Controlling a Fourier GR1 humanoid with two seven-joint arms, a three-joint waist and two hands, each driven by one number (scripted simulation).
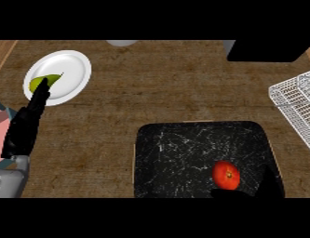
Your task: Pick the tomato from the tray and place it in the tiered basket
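One round red tomato lies in the near right part of the black speckled rectangular tray, which sits on the brown wooden tabletop. Just in front of the tomato, at the lower edge, the black right hand shows only as a dark shape against the tray, and I cannot tell how its fingers stand. At the left, the left hand rests with fingers straight, holding nothing. Its fingertips overlap a yellow-green fruit on a round white plate. Farther right, the white wire tiered basket stands beside the tray.
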